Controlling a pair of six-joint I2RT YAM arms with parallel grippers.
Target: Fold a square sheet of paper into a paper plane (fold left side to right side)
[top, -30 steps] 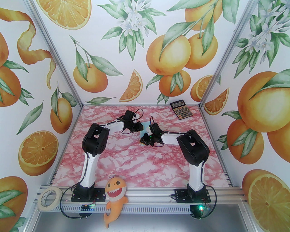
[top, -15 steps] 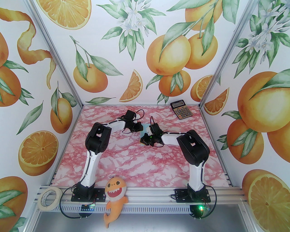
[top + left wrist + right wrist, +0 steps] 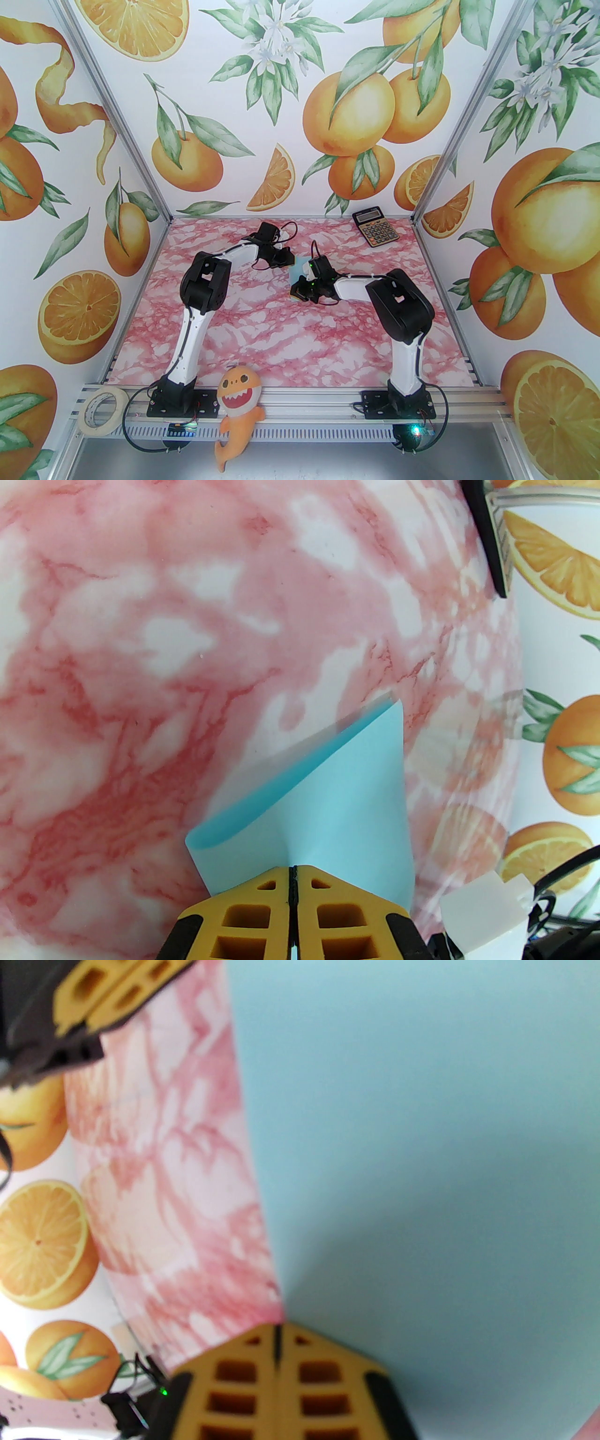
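ok, both ends are pinching. the left gripper [image 3: 291, 878] has its fingers pressed together on the square sheet of paper [image 3: 337, 798], which in the left wrist view curls over in a soft loop with no sharp crease. the right gripper [image 3: 276, 1335] is also clamped flat, and it bites right at the paper's edge, at the bottom centre of the right wrist view. in the top view the sheet sits mid-frame between the two wrists, over the worktop [image 3: 262, 337].

risks, as i judge them:
- the right pinch is so close to the edge that a small tug could let the sheet slip out.
- if you pull the two pinches apart, thin paper could tear or wrinkle.
- press down with the layers' edges unmatched and the fold sets crooked.
- the wrists sit very close together mid-frame, so crossing one over the other could knock them.

room: the patch between the arms in the lower half of the top view is bare worktop, so you can move freely there. the calculator [image 3: 376, 227] sits upper right, well apart from the paper. i can't tell whether the sheet touches the worktop.
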